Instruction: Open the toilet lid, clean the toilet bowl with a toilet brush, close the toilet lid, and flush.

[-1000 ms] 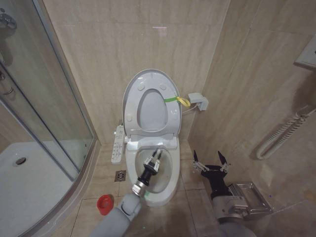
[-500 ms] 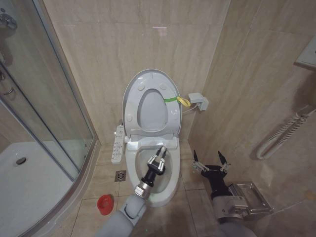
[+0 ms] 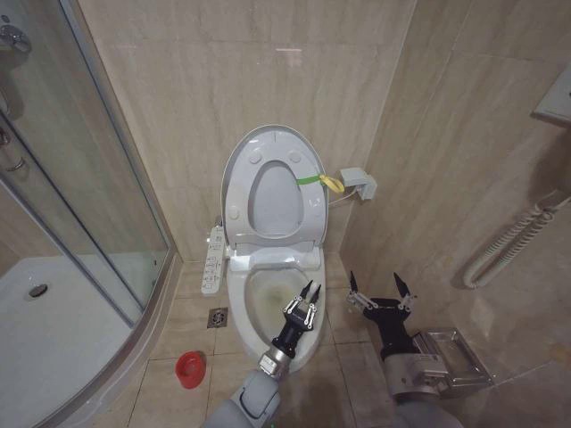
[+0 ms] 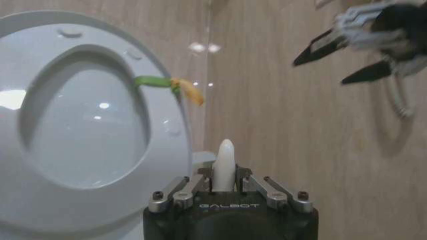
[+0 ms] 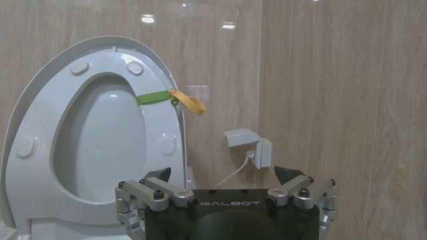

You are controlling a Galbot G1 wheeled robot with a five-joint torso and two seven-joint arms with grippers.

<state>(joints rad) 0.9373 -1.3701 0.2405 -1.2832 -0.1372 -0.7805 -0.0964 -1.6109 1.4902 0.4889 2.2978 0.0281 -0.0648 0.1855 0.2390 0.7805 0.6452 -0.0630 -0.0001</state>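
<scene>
Beige-tiled bathroom, toilet lid point(image 3: 268, 183) upright, stained toilet bowl point(image 3: 272, 299), left tool point(image 3: 307, 299) clamped on toilet brush point(image 4: 223, 167), right tool point(image 3: 378, 290) spread apart.

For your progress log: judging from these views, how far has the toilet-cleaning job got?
Done: the toilet lid stands open. In hand: the left gripper, over the stained toilet bowl, grips the toilet brush handle. Left: closing, flushing. The right gripper waits open beside the toilet.

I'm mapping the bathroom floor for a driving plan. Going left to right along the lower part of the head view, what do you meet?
Shower tray → red cup holder → toilet bowl → left gripper → right gripper.
</scene>
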